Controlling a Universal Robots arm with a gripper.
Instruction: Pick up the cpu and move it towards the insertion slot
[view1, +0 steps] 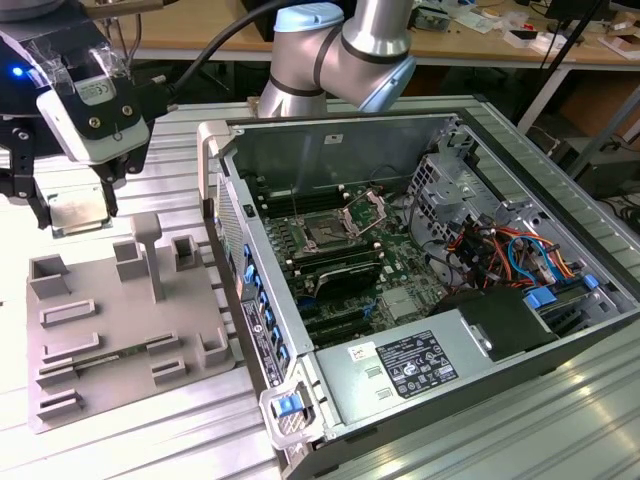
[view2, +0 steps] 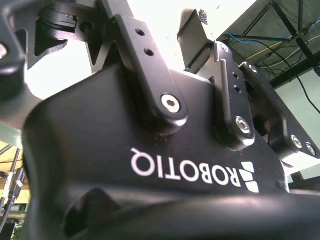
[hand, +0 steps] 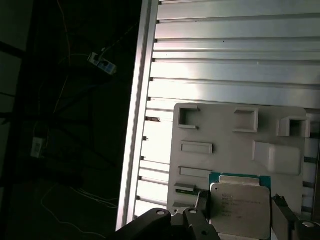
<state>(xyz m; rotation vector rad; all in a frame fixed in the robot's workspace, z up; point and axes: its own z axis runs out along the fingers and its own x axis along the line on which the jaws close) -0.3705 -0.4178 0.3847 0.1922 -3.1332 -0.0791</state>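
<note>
We saw the tool (view1: 75, 207) at the exterior view's far left, closed narrowly on the cpu (view1: 78, 212), with one of its black fingers (view1: 38, 208) on either side of the chip. The cpu lay roughly flat in that grip, silvery top facing up, and it appeared to hang well above the far left corner of the grey plastic tray (view1: 120, 330) without touching it. In the first wrist view the same cpu (hand: 239, 207) sat between the fingers (hand: 201, 202), its pale metal top framed by a thin darker rim, and the tool (hand: 241, 216) held it over the tray (hand: 225, 130), whose raised blocks and shallow recesses showed behind it. The tray rested on the slatted aluminium bench (hand: 225, 65). The insertion slot (view1: 325, 232) lay on the motherboard (view1: 390, 270) inside the open computer case (view1: 330, 150), to the exterior view's right of the tool and well apart from it, with the case's side wall and much of the tray between them. We noted the slot's dark centre and the silver frame around it. The arm (view1: 345, 50) reached in from behind the case, its pale blue joint above the case's far wall. In the second wrist view we saw the black housing of the tool up close.
</note>
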